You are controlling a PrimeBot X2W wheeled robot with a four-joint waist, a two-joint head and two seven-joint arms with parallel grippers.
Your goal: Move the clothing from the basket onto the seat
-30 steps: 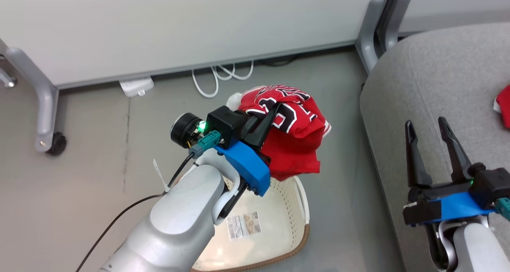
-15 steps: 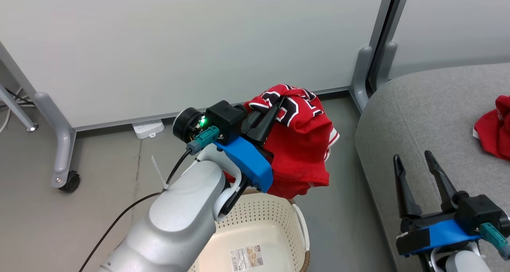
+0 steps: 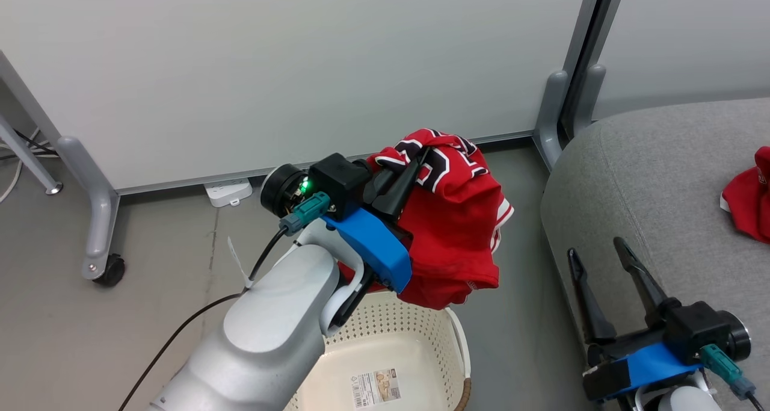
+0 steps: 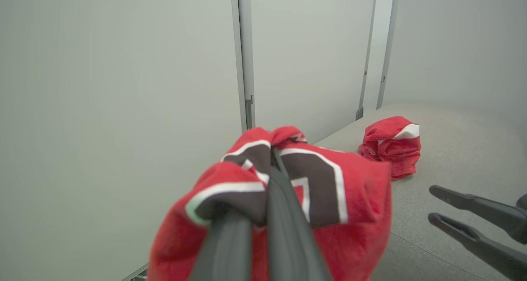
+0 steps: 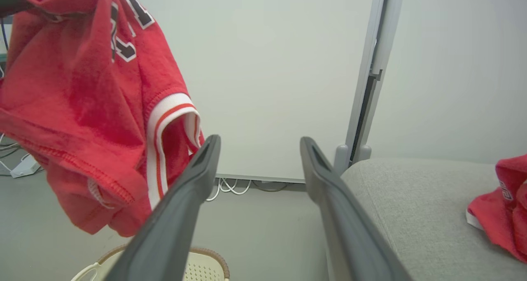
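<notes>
Here, left gripper pinching the red jersey, jersey hanging in the air above the cream basket on the floor, right gripper with fingers spread apart near the grey seat's edge, second red garment lying on the seat farther right.

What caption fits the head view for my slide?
Left gripper holds jersey over basket; right gripper open by seat, where the other garment lies.

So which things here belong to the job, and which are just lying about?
Job: jersey, gripped by the left hand; second red garment, lying on the seat; basket.
Lying about: power strip; partition caster.
</notes>
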